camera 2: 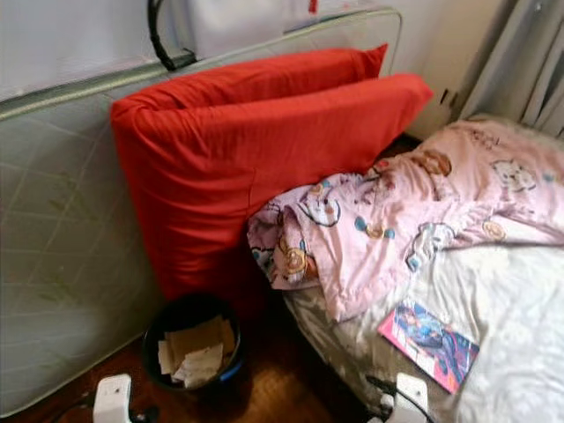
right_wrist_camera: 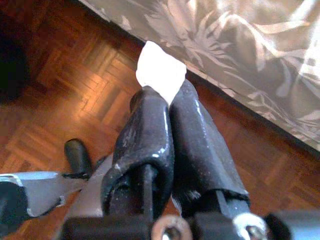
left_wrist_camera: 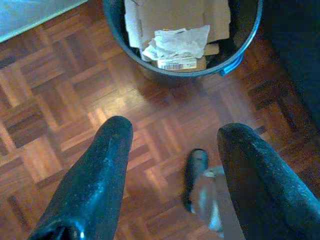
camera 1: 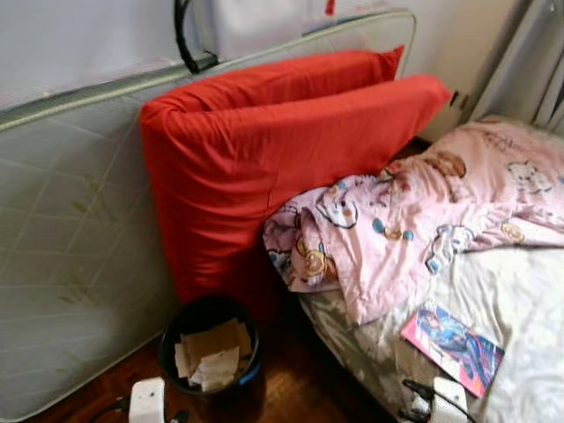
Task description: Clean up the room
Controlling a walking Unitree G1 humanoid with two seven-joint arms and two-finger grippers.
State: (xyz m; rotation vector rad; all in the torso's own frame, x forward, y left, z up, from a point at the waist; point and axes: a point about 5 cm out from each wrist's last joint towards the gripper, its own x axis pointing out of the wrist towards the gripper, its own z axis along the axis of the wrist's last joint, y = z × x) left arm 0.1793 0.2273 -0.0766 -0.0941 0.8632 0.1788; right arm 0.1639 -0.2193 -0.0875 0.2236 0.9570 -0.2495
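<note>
The right gripper (right_wrist_camera: 159, 102) has its two black fingers (right_wrist_camera: 145, 140) pressed together on a small white scrap of crumpled paper (right_wrist_camera: 160, 70). The scrap sticks out past the fingertips with its long axis running along the fingers, its pointed end aimed away from the wrist toward the edge of the bed (right_wrist_camera: 240, 60). It hangs above the reddish-brown parquet floor (right_wrist_camera: 70, 75), just beside the bed's grey leaf-patterned side.

The left gripper (left_wrist_camera: 172, 137) hovers over the same floor with its fingers (left_wrist_camera: 100, 180) spread wide apart and nothing between them. They point toward the round black waste bin (left_wrist_camera: 245, 35), which lies a little beyond the fingertips.

The bin (camera 1: 176, 330) stands on the floor at the foot corner of the bed, touching or nearly touching the big red cushion-like mattress (camera 1: 264, 159) behind it. It holds flattened brown cardboard pieces (camera 1: 211, 339) and crumpled white paper (left_wrist_camera: 175, 40). The red mattress leans on a pale quilted mattress (camera 1: 70, 238) propped against the wall.

On the bed, well to the side of the bin, a pink cartoon-print blanket (camera 1: 414, 220) lies rumpled over a whitish sheet (camera 1: 511, 300). A thin pink-and-blue booklet (camera 1: 452, 347) lies flat on the sheet, its long axis running diagonally toward the bed's near corner.
</note>
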